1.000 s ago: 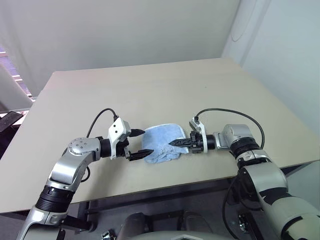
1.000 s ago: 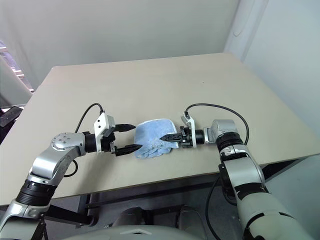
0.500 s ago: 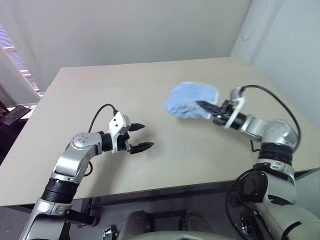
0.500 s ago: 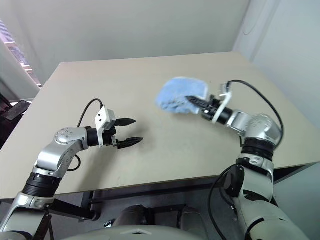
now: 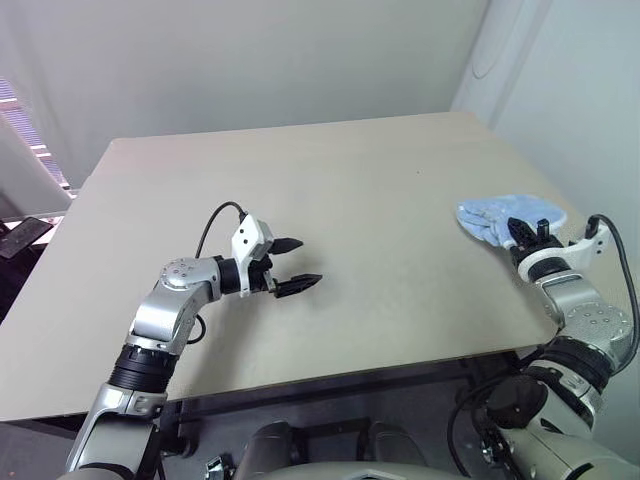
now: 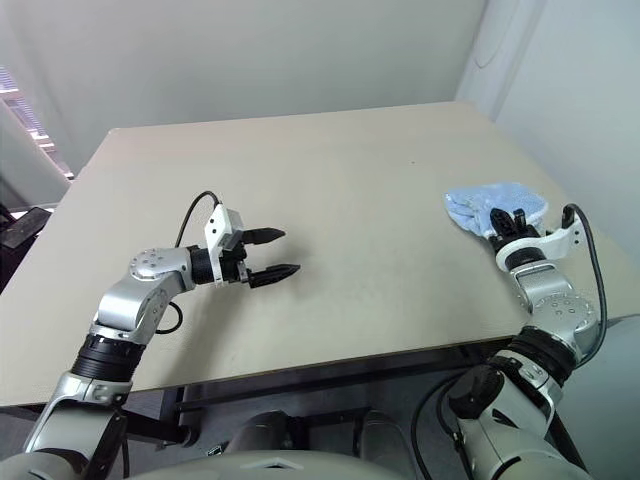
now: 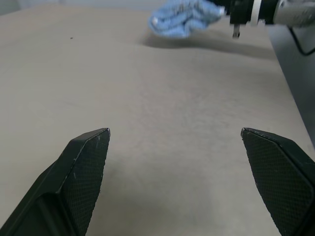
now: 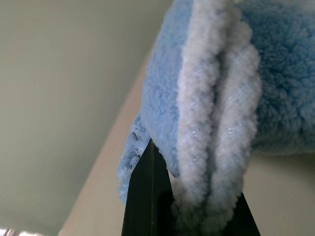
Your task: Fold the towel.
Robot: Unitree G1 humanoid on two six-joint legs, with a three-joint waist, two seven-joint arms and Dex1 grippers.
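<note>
The towel (image 5: 505, 214), a bunched light-blue terry cloth with white edging, is at the table's right side near the edge. My right gripper (image 5: 522, 233) is shut on its near edge, and the folded layers are pinched between the black fingers (image 8: 147, 196). The towel (image 7: 183, 17) sits low with a shadow under it; whether it rests on the table I cannot tell. My left gripper (image 5: 305, 262) stands open over the bare tabletop left of centre, well away from the towel, with nothing between its fingers (image 7: 88, 162).
The beige table (image 5: 380, 160) stretches wide between the two grippers. Its right edge (image 5: 590, 300) runs close by the towel, with a pale wall beyond. A cable (image 5: 215, 215) loops from my left wrist.
My right arm swung from the table's middle out to the right edge, carrying the towel with it. The left gripper stayed open and hardly moved. The camera view shifted.
</note>
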